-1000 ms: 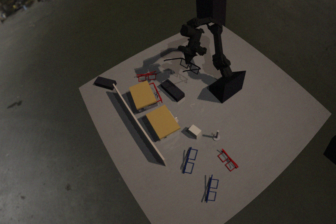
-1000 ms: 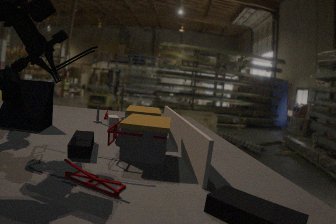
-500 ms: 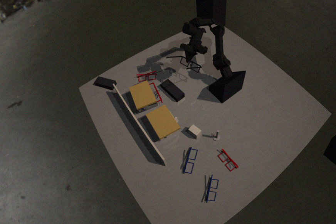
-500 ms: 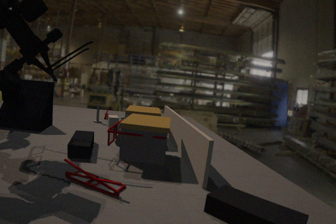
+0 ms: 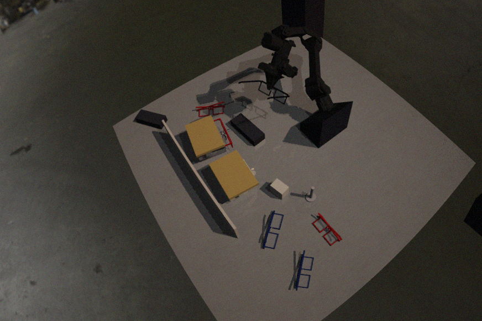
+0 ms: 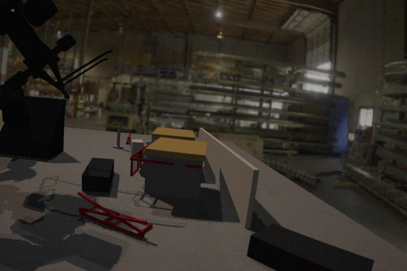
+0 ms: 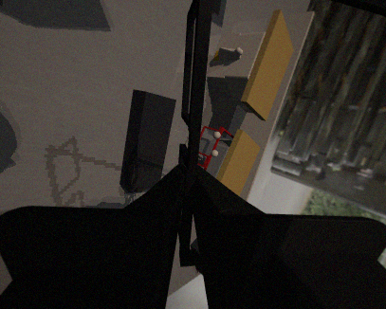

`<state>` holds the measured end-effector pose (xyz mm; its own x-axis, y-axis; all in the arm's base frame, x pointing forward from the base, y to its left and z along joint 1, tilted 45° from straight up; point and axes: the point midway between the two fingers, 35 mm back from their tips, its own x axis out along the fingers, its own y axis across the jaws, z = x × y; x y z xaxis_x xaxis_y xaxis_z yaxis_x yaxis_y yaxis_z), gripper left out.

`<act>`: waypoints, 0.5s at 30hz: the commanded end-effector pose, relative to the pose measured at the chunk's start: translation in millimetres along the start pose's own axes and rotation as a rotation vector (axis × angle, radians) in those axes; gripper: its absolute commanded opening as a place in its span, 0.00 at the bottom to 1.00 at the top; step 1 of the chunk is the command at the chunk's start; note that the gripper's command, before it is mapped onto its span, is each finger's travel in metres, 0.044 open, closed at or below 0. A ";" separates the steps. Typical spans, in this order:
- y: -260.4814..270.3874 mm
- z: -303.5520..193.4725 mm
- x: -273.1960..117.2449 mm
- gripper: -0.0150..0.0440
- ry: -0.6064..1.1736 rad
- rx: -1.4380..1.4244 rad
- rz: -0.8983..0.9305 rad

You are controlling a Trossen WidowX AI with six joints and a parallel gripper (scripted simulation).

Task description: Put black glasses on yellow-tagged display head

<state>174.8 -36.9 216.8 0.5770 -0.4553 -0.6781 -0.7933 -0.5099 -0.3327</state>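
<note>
From the top, the black glasses (image 5: 273,90) (image 6: 86,66) (image 7: 192,118) are thin-framed and squarish, with both temples open. They are up off the desk (image 5: 373,169) (image 6: 184,248) (image 7: 101,62), pinched in the gripper (image 5: 269,86) (image 6: 66,95) (image 7: 187,172) near the middle of their front, and away from both display heads. Each head is capped by a yellow block, one (image 5: 205,135) (image 6: 176,147) (image 7: 240,163) with red glasses (image 5: 226,133) (image 6: 141,160) (image 7: 211,144) at its front, the other (image 5: 233,174) (image 6: 173,132) (image 7: 270,63) beside it. The desk is pale, matte and dimly lit, crossed by soft shadows; a low cream wall (image 5: 198,177) (image 6: 230,172) stands behind the heads. Two blue pairs (image 5: 273,230) (image 5: 304,270) and two more red pairs (image 5: 326,227) lie on it, and around it spreads a dull grey-green floor (image 5: 69,177).

In the exterior view, the black temples slant upward from the gripper, nearly parallel. Past the desk is a dim warehouse with ceiling beams, small lamps, long loaded racks (image 6: 234,97) and a blue panel (image 6: 341,125).

In the wrist view, the dark frame runs edge-on between the fingertips, and a yellow patch, partly hidden, shows by the farther head's nose.
</note>
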 end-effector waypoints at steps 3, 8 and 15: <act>-0.1 0.0 0.0 0.25 0.000 0.006 0.000; -2.9 2.0 2.5 0.25 -0.007 0.016 0.016; -14.0 11.0 13.6 0.25 -0.029 0.057 0.083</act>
<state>184.6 -32.3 210.3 0.5354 -0.4677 -0.7033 -0.8262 -0.4628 -0.3212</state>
